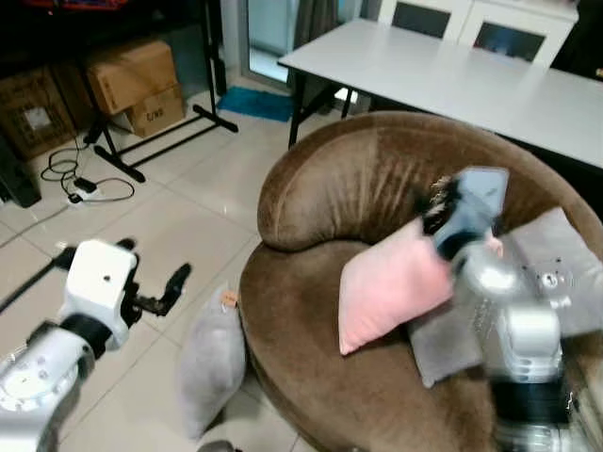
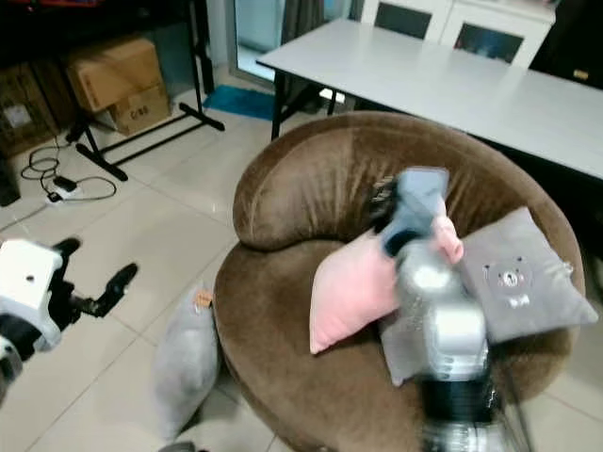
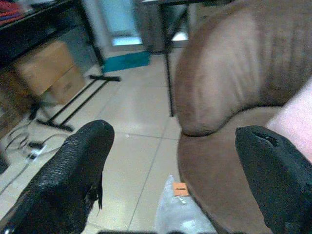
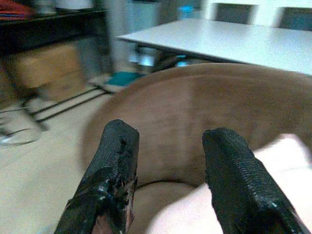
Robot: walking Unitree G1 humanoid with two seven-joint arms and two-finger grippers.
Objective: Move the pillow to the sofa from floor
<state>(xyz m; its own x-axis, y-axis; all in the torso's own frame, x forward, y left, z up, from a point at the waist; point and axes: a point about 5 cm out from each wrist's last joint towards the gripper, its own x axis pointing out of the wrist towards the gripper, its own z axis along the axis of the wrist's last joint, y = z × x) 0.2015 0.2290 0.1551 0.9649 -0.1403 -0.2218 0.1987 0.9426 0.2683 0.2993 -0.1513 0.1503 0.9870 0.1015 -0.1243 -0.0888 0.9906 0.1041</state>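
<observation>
well, the round brown sofa takes up the middle of the room, and on its seat a pink pillow leans against the backrest, with a grey cushion tucked just beside and partly under it on the right and another grey cushion further right against the sofa's right arm. the right gripper is raised over the sofa at the upper edge of the pink pillow, its two black fingers spread apart with nothing between them, the brown backrest showing through the gap; in the head views the arm is blurred. down on the tiled floor, a grey pillow stands slumped against the sofa's near left side, touching its base, with a small orange tag at its top. the left gripper hangs just to the left of that grey pillow, near its top but not touching, its fingers released and wide apart, empty. beyond the sofa on the far side stands a long white counter on black legs. off to the far left there are cardboard boxes, a black stand's feet on the tiles, and some black cables lying on the floor.
</observation>
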